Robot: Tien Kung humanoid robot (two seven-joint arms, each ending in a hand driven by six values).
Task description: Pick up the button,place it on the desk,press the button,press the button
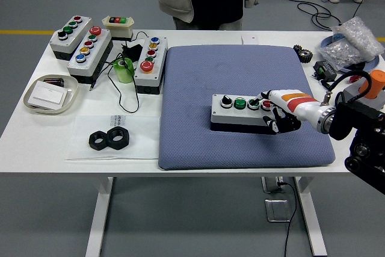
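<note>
Since the right hand [278, 111] has its fingers curled, one fingertip poking at the right end of the button box [239, 111] on the blue pad [192, 130], a slightly off press could easily hit the neighboring button or shove the box.

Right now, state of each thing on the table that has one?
button box: flat on the blue pad, selector and coloured buttons facing up
right hand: at the box's right end, a finger over the button just left of the red one; contact unclear
three spare button boxes: at far left, untouched
green tape roll: upright
tray: holds a white card
</note>
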